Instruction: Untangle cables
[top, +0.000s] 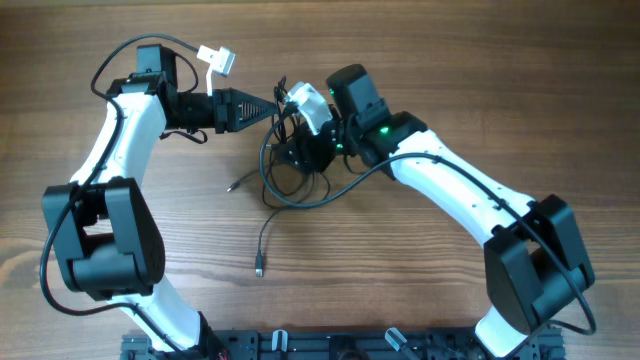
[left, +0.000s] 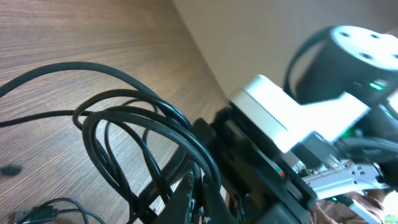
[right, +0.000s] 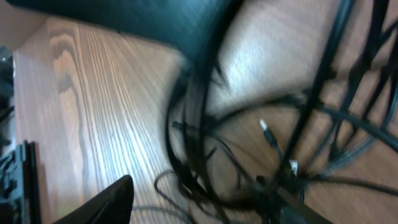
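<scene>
The cables (top: 290, 175) hang as a bunch of thin black loops from my left gripper to the wooden table, between the two arms. One loose tail runs down to a small plug (top: 260, 270). My left gripper (top: 272, 108) points right at the bunch's top edge. In the left wrist view it (left: 202, 199) is shut, and lifted loops (left: 124, 124) converge at its tips. My right gripper (top: 300, 150) sits at the bunch. Its fingers (right: 106, 205) stand wide apart in the right wrist view, with tangled strands (right: 205, 155) and a silvery plug tip (right: 264, 126) between and beyond them.
A second plug end (top: 232, 186) lies left of the bunch. A white camera sits on the left arm's wrist. The right wrist's white camera housing (left: 280, 118) is close in front of the left gripper. A black rail (top: 300, 345) lines the front edge.
</scene>
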